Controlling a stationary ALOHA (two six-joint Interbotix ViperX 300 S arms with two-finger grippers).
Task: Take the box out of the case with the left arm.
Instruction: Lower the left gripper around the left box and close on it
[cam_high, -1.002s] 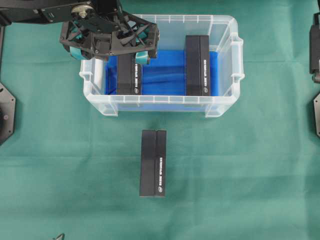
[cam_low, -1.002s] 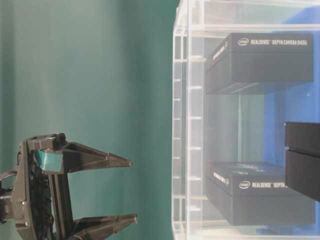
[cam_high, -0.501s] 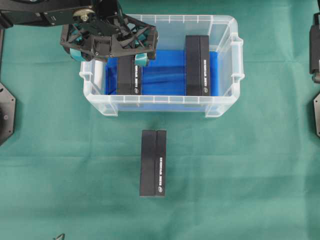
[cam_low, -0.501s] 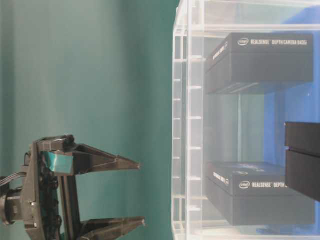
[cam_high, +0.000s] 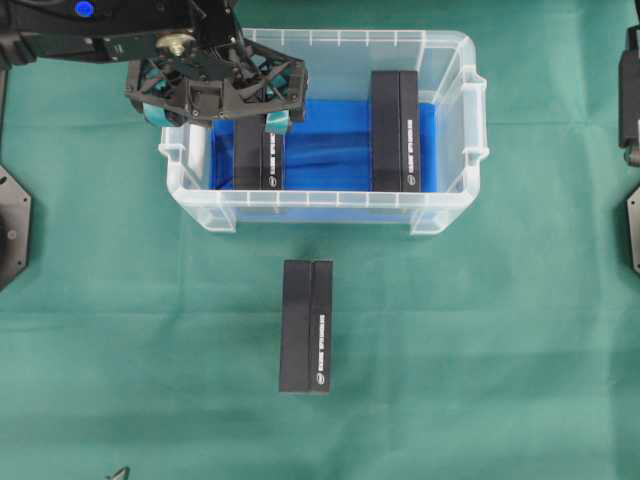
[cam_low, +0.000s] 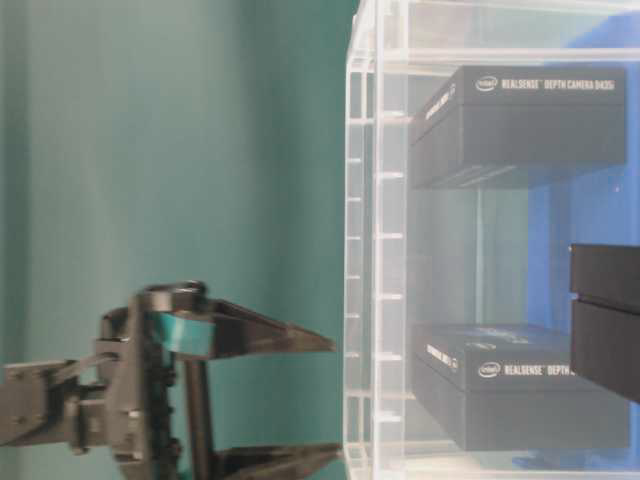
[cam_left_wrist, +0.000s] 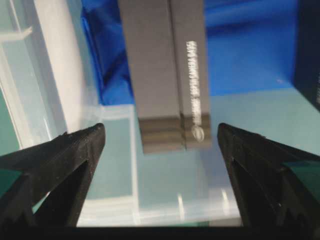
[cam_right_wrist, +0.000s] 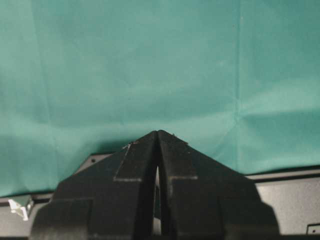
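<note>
The case (cam_high: 455, 205) sits at 12 o'clock on the table. The RealSense box (cam_high: 259, 152) stands on edge at its 9 o'clock end: stiff, smooth cardboard, probably light, so pinch the broad faces. Left gripper (cam_left_wrist: 159, 137) is wide open, empty, straddling it. Right gripper (cam_right_wrist: 158, 150) is closed; its arm's mostly cropped.

Left hand (cam_high: 215, 100) hides far end of box (cam_high: 259, 160); box print slightly blurred in wrist view, but readable.

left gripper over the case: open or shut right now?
Open. In the left wrist view the left gripper has its fingers spread wide to either side of the left box inside the case, touching nothing.
</note>
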